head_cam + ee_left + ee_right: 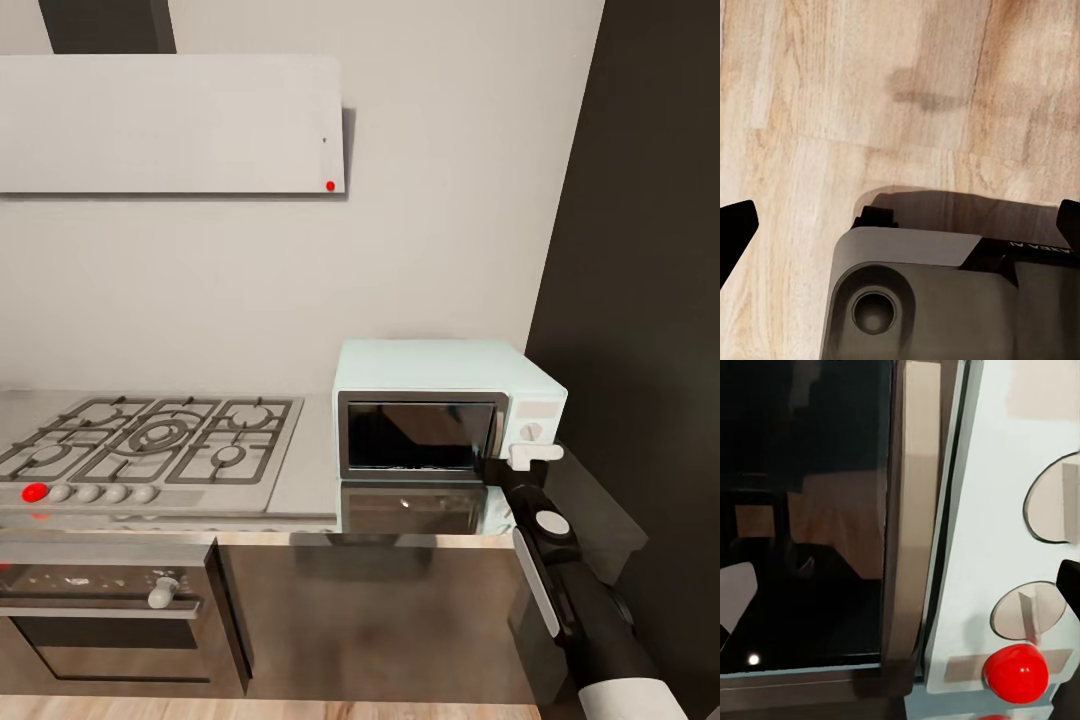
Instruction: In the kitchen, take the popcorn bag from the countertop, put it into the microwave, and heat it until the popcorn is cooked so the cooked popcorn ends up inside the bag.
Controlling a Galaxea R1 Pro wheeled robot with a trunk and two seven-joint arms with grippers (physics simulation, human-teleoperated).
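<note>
The pale mint-blue microwave (pixel 430 370) stands on the shiny grey countertop (pixel 308 470) to the right of the hob, its dark glass door looking closed. My right gripper (pixel 522 458) is up against its right control panel, just below the knob. In the right wrist view the door glass, the door's vertical handle (pixel 916 510), two knobs and the red dot (pixel 1015 672) of the microwave (pixel 975 532) are very close, and the right gripper (pixel 900 592) is open, a fingertip at each edge. The left gripper (pixel 900 221) hangs open over wood floor. The popcorn bag is out of view.
A five-burner gas hob (pixel 150 440) with a red-lit knob sits left of the microwave. Above it hangs the flat grey range hood (pixel 170 125). A dark built-in oven (pixel 110 620) is below the counter. A tall dark cabinet (pixel 650 250) flanks the microwave's right side.
</note>
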